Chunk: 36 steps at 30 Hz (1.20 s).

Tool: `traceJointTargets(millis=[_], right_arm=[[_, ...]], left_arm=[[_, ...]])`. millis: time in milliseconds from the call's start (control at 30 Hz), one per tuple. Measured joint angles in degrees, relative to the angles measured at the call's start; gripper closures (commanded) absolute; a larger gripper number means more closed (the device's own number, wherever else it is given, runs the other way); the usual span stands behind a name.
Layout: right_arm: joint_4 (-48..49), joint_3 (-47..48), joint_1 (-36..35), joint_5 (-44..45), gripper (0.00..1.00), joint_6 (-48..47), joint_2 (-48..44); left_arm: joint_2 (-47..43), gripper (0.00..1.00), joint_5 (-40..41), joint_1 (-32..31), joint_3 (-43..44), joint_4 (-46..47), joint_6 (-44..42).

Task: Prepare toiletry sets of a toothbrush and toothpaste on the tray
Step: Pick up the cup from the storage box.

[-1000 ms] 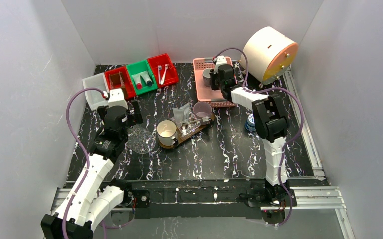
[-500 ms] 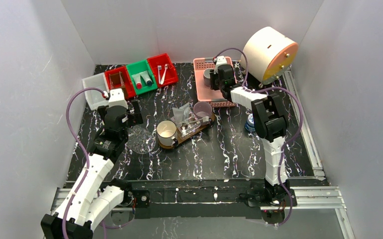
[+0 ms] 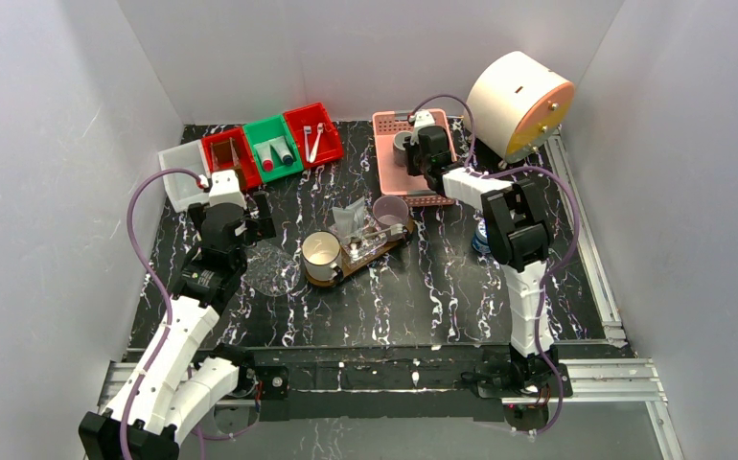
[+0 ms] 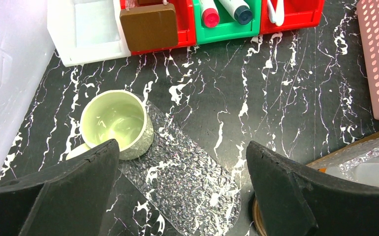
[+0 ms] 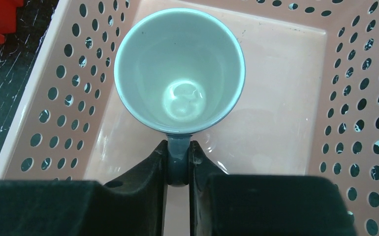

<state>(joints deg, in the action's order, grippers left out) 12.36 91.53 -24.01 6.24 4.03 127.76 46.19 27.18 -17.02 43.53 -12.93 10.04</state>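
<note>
The dark-brown tray [image 3: 377,247] lies mid-table. On it stand a cream mug [image 3: 320,253] and a mauve mug [image 3: 391,209], with a clear bag [image 3: 350,218] holding white items between them. My right gripper [image 5: 177,164] is shut on the handle of a blue-grey mug [image 5: 179,69], which is upright inside the pink basket [image 5: 286,132]. From above, the right gripper [image 3: 411,151] is over the basket. My left gripper [image 4: 182,196] is open and empty above an empty clear bag [image 4: 187,182] lying flat, next to a pale green mug [image 4: 113,123]. The left gripper [image 3: 255,222] is left of the tray.
Along the back left stand a white bin [image 3: 181,172], a red bin with a brown block [image 4: 149,27], a green bin with capped tubes [image 3: 274,149], and a red bin with toothbrushes [image 3: 312,132]. A white drum [image 3: 518,103] stands at the back right. A small blue object [image 3: 482,236] sits by the right arm.
The right gripper has stayed nearly in place over the pink basket, with the mug still held. The left arm has not moved.
</note>
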Motion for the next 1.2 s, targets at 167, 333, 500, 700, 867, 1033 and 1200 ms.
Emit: traceJointTargets(millis=[167,333,500,700,867,1033,1200], right_arm=[[-0.28,0.20,0.00,0.00,0.99,-0.63,0.00],[-0.33,0.00,-0.02,0.15,0.99,-1.64,-0.44],[-0.55,-3.54,0.00,0.98,0.99,-2.80,-4.15],[0.28,-8.87,-0.09,1.31,0.99,-3.91,-12.33],[2.75,-12.41,-0.66,1.62,0.99,-4.74,-19.30],[4.70,-15.17,-3.34,2.86,0.99,-5.66,-25.11],[5.73,-16.44,-8.17,5.07,0.99,-6.88,-28.94]], left_arm=[[0.00,0.02,-0.02,0.00,0.00,0.57,0.13],[0.44,0.02,-0.39,0.00,0.02,0.52,1.36],[1.95,0.02,-1.62,0.00,2.36,-1.27,3.65],[2.75,0.03,-4.72,0.00,7.67,-2.38,6.84],[6.40,0.04,-8.55,0.00,12.92,-3.26,10.14],[11.15,0.03,-12.11,0.00,17.05,-4.20,13.79],[15.28,0.04,-15.10,0.00,21.42,-4.96,16.98]])
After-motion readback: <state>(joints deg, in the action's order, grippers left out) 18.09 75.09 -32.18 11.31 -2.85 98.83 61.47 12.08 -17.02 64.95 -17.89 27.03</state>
